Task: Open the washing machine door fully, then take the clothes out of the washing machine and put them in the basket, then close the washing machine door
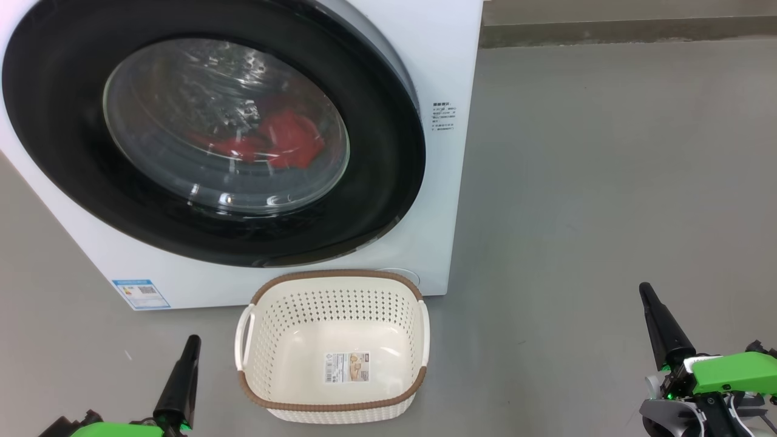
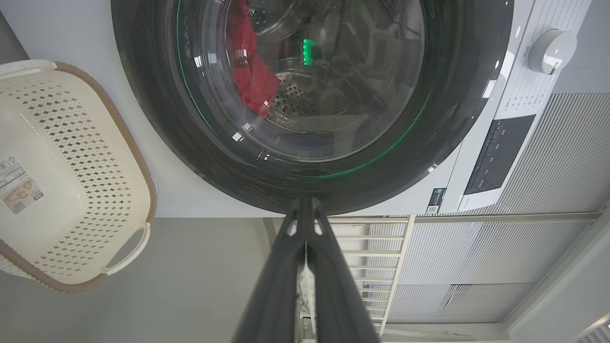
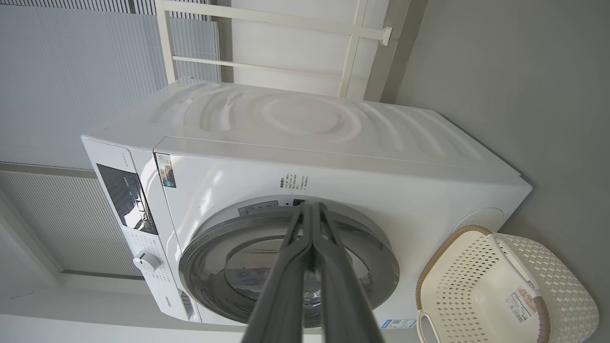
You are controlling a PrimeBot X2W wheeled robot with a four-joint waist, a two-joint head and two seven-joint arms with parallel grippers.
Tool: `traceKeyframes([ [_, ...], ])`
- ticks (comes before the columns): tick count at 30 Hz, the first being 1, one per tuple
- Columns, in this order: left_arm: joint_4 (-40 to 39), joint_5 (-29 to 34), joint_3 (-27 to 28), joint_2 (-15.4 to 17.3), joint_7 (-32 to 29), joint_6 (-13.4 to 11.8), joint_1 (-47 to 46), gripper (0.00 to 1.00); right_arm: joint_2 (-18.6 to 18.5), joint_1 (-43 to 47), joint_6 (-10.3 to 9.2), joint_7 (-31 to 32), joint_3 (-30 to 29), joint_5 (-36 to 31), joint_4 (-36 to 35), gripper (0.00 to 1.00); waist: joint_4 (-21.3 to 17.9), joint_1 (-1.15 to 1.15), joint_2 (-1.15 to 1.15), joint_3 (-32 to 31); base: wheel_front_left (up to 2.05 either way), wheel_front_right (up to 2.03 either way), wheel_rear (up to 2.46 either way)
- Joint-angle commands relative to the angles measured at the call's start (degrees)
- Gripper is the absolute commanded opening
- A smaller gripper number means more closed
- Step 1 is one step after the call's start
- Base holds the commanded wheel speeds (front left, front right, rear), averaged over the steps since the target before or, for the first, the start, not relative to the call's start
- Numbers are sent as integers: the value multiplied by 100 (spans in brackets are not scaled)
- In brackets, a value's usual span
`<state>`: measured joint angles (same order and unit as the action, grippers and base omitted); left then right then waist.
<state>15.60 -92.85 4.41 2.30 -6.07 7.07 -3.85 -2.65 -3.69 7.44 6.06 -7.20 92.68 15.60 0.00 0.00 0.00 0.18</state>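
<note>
Right, first step, not yet begun. The large round washing machine door (image 1: 182,103), with its glossy black rim and bulging clear glass, stands slightly ajar, its right edge off the front of the big white box-shaped washing machine (image 1: 437,60).

Behind the glass you have the bright red clothes (image 1: 285,141), lying low in the steel drum.

The small cream-white perforated plastic basket (image 1: 334,303) with the brown woven-look rim stands on the grey floor (image 1: 607,182) just in front of the machine, below the door's lower edge. It is empty but for a paper label on its bottom.

Your left gripper (image 1: 193,341) hangs at the lower left beside the basket, its dark fingers pressed together on nothing. Your right gripper (image 1: 646,291) sits at the lower right, fingers likewise together and empty. Both are well apart from the door.

Next move, as I judge it: bring one arm up to the door's rim and find the gap. It opens from the right side. You will probably need to part the fingers to hook the rim. Mind the basket; a door swinging wide may pass close above it.
</note>
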Motion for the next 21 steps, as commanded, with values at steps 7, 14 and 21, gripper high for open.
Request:
traceKeyframes([
  [7, -156, 65, 206, 65, -38, 42, -234, 0, -41, -247, 5, 26, 89, -34, -158, 0, 0, 0, 0, 0, 0, 0, 0],
  [14, 1, 1, 4, -2, -8, 0, -1, 0, 4, 0, 0, -1, -5, 0, 1, 0, 0, 0, 0, 0, 0, 0, 0],
  [21, 132, 36, -24, -43, 42, -1, 115, 100, 73, 129, 1, -44, 55, -16, 148, 100, 1, 2, 0, 5, 0, 0, 0],
])
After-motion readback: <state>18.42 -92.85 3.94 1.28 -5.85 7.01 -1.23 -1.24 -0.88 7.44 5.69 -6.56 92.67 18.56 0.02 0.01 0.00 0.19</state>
